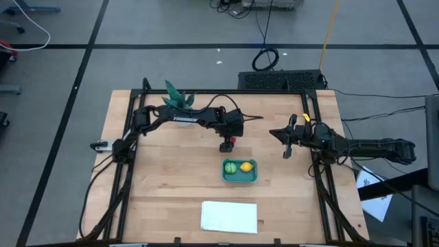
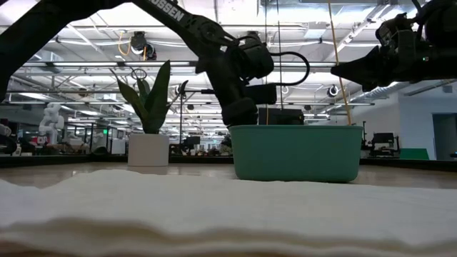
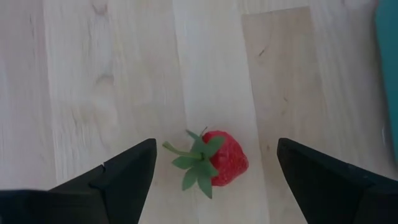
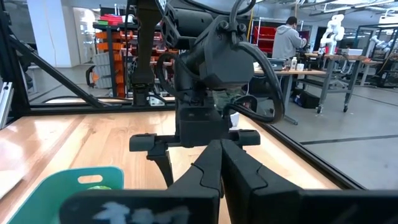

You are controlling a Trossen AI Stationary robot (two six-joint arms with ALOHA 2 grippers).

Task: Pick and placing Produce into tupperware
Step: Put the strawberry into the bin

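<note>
My left gripper hangs open above the red strawberry, which lies on the bare wood between its two fingers, touching neither. The strawberry sits just beyond the far side of the teal tupperware. Inside the tupperware rest the round green piece and the yellow lemon. In the low view the tupperware stands in front of the left gripper. My right gripper waits shut, raised near the table's right side, its fingers pointing toward the left arm.
A flat white rectangle lies near the table's near edge. A potted green plant stands at the far edge, behind the left arm. Black frame rails run along the table's left and right sides.
</note>
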